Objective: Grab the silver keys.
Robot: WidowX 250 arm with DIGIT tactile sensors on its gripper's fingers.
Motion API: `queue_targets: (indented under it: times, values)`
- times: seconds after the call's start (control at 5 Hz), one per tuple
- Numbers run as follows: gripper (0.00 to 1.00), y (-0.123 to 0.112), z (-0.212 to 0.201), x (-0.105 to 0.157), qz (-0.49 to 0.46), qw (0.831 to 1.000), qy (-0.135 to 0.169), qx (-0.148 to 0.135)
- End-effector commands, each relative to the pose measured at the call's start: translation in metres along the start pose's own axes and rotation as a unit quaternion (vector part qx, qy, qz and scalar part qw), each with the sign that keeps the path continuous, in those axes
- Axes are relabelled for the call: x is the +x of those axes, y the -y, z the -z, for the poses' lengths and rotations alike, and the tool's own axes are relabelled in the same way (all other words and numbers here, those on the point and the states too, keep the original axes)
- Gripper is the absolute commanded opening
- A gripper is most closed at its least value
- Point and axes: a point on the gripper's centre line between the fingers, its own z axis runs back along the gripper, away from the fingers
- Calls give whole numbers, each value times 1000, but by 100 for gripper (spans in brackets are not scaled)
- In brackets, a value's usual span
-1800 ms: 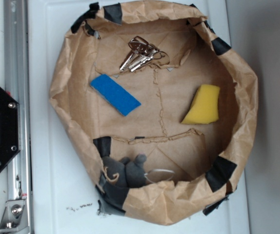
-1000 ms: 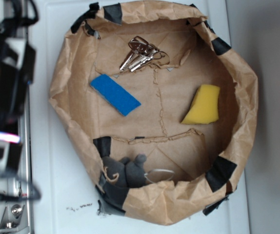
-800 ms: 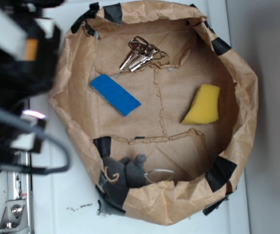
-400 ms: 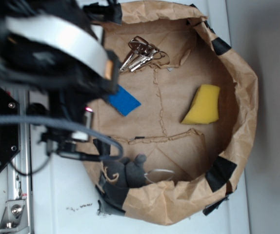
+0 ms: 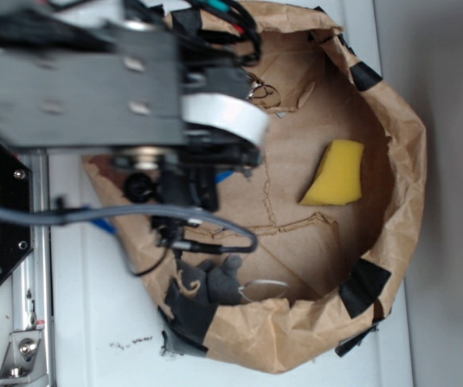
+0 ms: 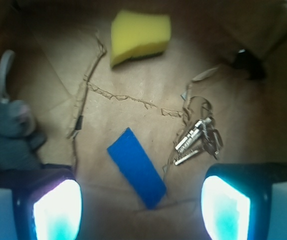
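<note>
The silver keys [image 6: 198, 140] lie fanned on the brown paper floor in the wrist view, to the right of centre and just above my right finger [image 6: 226, 207]. My gripper [image 6: 141, 210] hangs above the floor, open, with nothing between its glowing pads. The blue block [image 6: 136, 166] lies between the fingers' lines, left of the keys. In the exterior view my arm [image 5: 135, 89] covers the keys; only a bit of their wire ring [image 5: 261, 90] shows.
The crumpled paper bag's wall [image 5: 401, 185] rings everything. A yellow sponge [image 5: 336, 172] sits at the right, also seen as the yellow sponge [image 6: 139, 35] far ahead. A grey plush toy [image 5: 211, 282] with a pale cord loop [image 5: 265, 286] lies at the bottom rim.
My arm has swung in from the left edge over the bag, and now covers the keys and most of the blue block in the exterior view. The objects have not moved.
</note>
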Motion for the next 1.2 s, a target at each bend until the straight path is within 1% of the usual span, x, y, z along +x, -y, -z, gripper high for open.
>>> queue_targets:
  times: [0.0,0.6,0.8,1.0]
  values:
    - [100,-10,-12,7,-16,1000,25,10]
    - [100,-10,-12,7,-16,1000,25,10]
    - [100,-20,1,17,-28,999,33,10]
    - [100,-27,9,22,-34,999,29,17]
